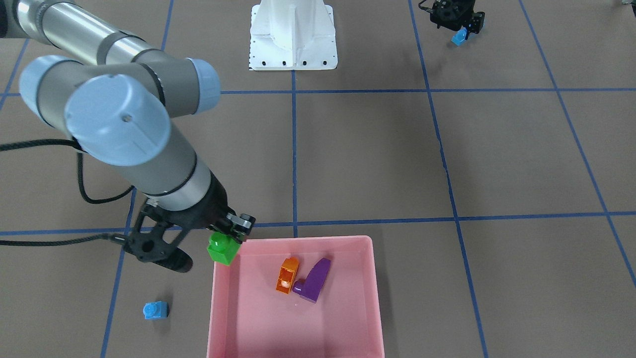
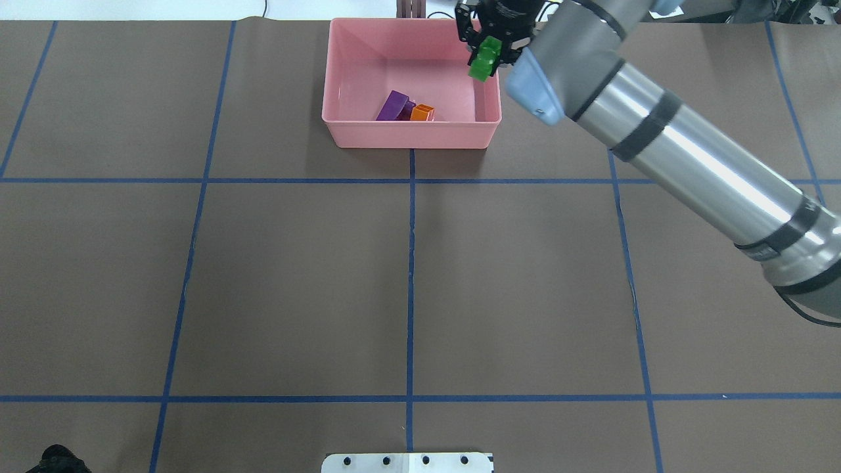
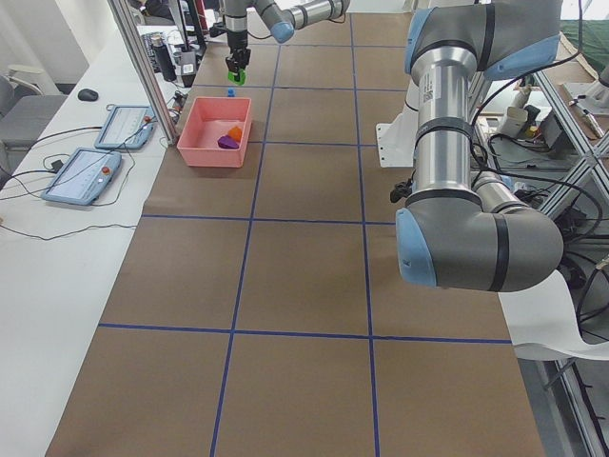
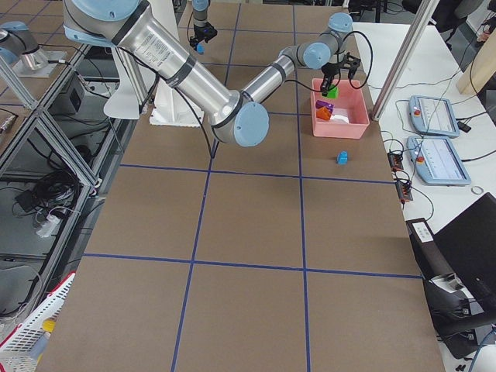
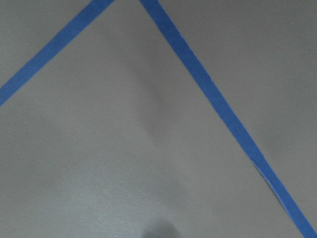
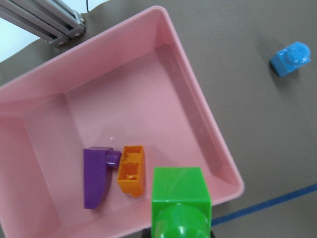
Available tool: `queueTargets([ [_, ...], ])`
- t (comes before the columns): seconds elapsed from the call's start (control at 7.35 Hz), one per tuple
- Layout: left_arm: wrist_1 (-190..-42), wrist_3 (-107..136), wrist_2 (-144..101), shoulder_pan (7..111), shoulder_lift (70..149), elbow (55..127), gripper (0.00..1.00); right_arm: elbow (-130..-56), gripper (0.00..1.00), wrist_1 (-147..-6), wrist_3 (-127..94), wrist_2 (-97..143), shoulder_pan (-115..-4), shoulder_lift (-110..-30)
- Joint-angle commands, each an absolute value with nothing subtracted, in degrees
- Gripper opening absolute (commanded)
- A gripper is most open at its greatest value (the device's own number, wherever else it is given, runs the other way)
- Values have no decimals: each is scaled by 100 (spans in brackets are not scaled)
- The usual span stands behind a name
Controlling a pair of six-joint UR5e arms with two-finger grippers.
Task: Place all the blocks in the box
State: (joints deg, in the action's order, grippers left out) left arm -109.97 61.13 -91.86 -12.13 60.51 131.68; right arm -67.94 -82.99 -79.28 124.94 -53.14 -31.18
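**Green brick held over the tray's rim**

The label (image 3: 436, 92) on the near arm in the left side view is too small to read. The right gripper (image 2: 487, 50) clamps the green brick (image 1: 222, 248) above the rim of the pink tray (image 1: 308, 325), on the robot's right side. There are five bricks. An orange brick (image 1: 287, 275) and a purple brick (image 1: 314, 281) lie touching inside the tray. A small blue brick (image 1: 156, 310) sits on the table beside it. Another blue brick (image 1: 459, 37) shows at the left gripper (image 1: 464, 29), but I cannot tell whether it grips.
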Motion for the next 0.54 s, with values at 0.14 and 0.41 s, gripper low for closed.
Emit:
queueTargets([
  [0.14, -11039, 6249, -9176, -1415, 5871, 13166, 99, -5425, 0, -7146, -8525, 11911, -5037, -2585],
  [0.41, -11065, 6484, -9176, -1677, 5880, 13026, 99, -5309, 0, -7022, -8534, 11734, -4852, -2575],
])
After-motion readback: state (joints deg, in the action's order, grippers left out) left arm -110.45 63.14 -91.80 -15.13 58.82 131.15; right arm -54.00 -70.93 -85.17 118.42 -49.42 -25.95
